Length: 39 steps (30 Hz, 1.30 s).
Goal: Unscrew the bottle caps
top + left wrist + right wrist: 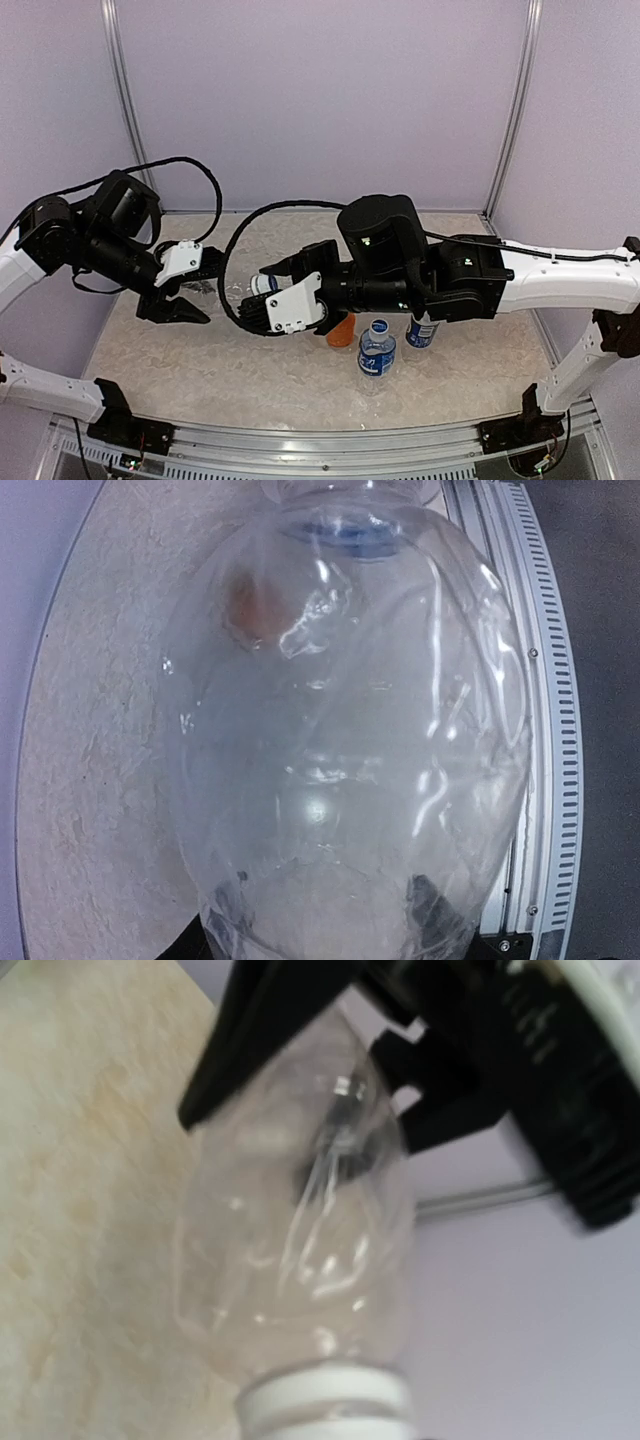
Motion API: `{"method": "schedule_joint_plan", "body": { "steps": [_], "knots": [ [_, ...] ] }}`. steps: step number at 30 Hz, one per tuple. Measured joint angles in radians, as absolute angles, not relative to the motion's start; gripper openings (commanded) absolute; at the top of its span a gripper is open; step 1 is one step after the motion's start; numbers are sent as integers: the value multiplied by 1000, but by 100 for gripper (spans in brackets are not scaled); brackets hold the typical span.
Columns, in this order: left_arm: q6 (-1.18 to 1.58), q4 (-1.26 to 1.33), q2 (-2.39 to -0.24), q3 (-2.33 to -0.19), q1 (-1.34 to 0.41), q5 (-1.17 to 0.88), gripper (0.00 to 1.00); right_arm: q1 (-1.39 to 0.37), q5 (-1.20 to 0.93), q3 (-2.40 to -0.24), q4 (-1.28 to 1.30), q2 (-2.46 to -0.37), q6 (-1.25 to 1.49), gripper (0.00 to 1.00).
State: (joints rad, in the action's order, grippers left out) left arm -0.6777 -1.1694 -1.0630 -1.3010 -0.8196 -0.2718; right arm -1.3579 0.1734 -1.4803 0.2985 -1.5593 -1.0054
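Clear thin plastic: from above, the bottle (222, 287) hangs sideways over the table (200, 380). Its base is clamped in my left claw (188, 292) and its cap (262, 284) points at my right claw (283, 282). That claw sits right at the cap, but I cannot tell whether it has closed on it.

My left wrist view is filled by the bottle wall, creased and glinting, with the blue cap at the far end. It looks empty, so I judge it light, soft and slick. Squeezed hard, it would buckle.

My right wrist view shows the left claw's black fingers (235, 1060) straddling the base, with the white neck ring (325, 1395) nearest me. The stiff cap is the place to grip.
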Motion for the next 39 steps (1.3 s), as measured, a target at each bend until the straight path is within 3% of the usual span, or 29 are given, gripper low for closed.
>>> {"method": "schedule_joint_plan", "body": {
  "steps": [4,5,6,15,18,21,26,32,39],
  "knots": [
    [-677,-1097,-1057,-1301,-833,-310,48,-1356,197,-1388,204,-1526,-992,83],
    [-677,-1080,-1053,-1301,-833,-311,48,-1356,200,-1368,185,-1518,-982,94],
    [-677,-1068,-1052,-1301,-833,-310,48,-1354,201,-1357,173,-1512,-968,99],
    [-683,-809,-1031,-1221,-834,-132,51,-1275,133,-1343,35,-1398,-546,99],
    [-709,-698,-1031,-1176,-834,-23,51,-1196,92,-1375,8,-1387,-296,95],
    [-738,-597,-1032,-1159,-834,71,51,-1146,91,-1420,13,-1406,-43,85],
    [-780,-484,-1032,-1158,-834,157,51,-1102,68,-1446,31,-1445,323,79],
    [-807,-464,-1032,-1146,-842,172,51,-1095,-15,-1517,49,-1516,450,67],
    [-816,-464,-1032,-1145,-844,173,51,-1089,-63,-1575,67,-1577,493,37]
  ]
}}
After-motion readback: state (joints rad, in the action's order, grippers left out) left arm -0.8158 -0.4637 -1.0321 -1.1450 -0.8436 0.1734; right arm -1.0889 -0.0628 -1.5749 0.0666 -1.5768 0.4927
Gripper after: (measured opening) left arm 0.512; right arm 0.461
